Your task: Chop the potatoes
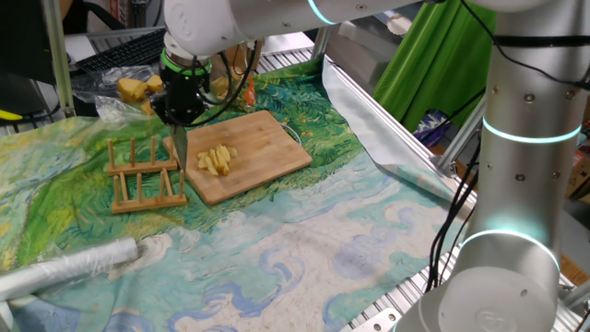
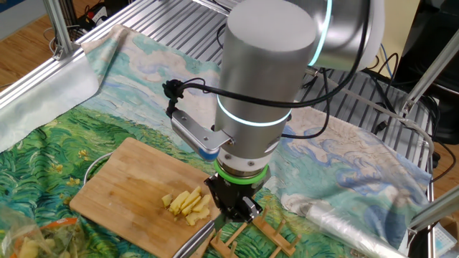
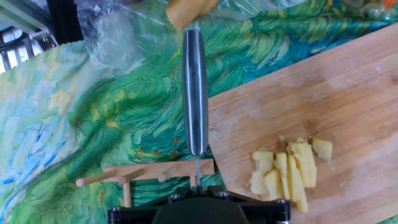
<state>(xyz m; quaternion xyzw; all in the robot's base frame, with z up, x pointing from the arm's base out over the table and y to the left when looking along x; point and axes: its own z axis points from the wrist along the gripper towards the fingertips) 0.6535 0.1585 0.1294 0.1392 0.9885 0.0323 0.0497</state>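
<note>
I'm holding the arm over the cutting board's (image 1: 253, 152) edge.
The gripper (image 1: 175, 118) is pointing straight down, clenching a knife (image 3: 194, 93) beside the potatoes (image 1: 216, 160).

A: Even, bright indoor light falls on the cloth (image 1: 277, 240); shadows stay soft and faint under the board (image 1: 249, 157).

B: Glare streaks the knife (image 3: 194, 93) in the hand view, where the top edge blurs.
</note>
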